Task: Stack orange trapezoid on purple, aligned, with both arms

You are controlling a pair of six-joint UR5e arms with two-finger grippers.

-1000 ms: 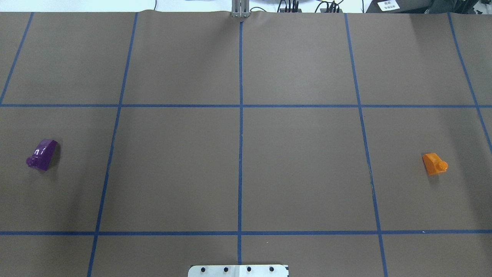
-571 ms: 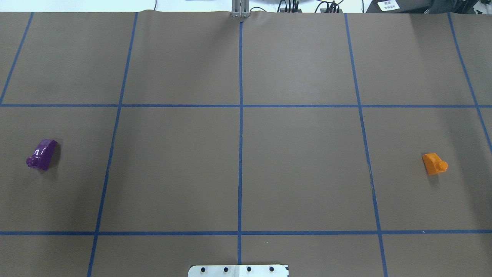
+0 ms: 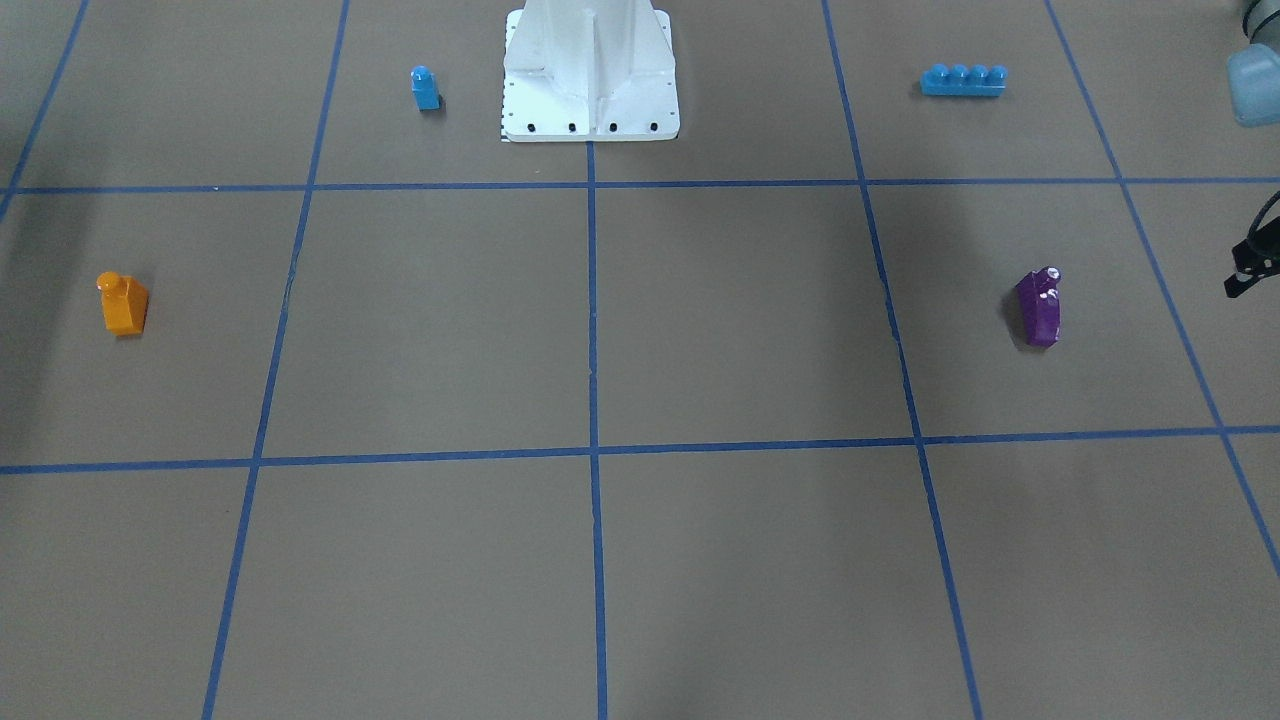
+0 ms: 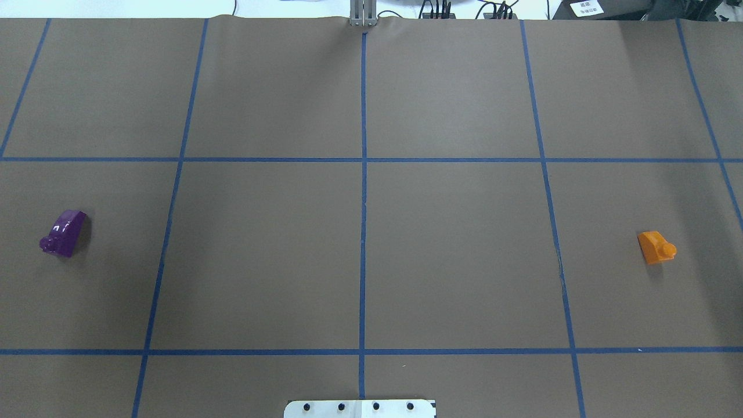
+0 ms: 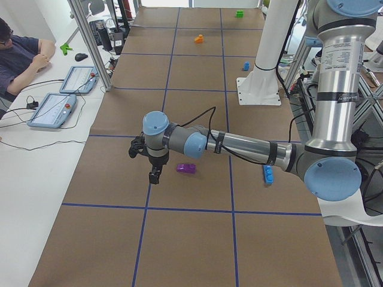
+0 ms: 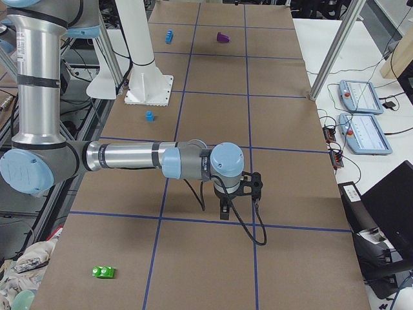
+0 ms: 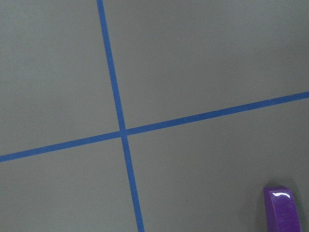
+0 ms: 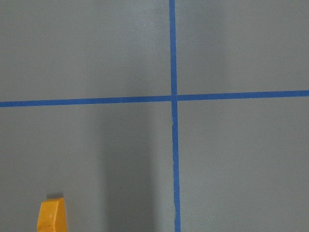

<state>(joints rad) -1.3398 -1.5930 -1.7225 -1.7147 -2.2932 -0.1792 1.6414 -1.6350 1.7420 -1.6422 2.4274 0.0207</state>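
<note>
Blocks unmoved: glossy orange trapezoid point(image 4: 656, 248), purple point(image 4: 62, 233) well apart; left end effector point(image 5: 154, 176), right end effector point(image 6: 224, 210) open.

The purple block point(image 7: 282, 209) is cut by the lower edge of the left wrist view, so only one glossy end shows. In the right wrist view the orange trapezoid point(image 8: 51, 216) is cut at the bottom in the same way. In the front-facing view the left arm point(image 3: 1255, 80) shows only a light-blue cap and a black piece at the right border. The left gripper point(image 5: 154, 177) and the right gripper point(image 6: 224, 212) appear only in the side views, both with the jaws open. A small green thing point(image 6: 103, 272) is too small to name.
</note>
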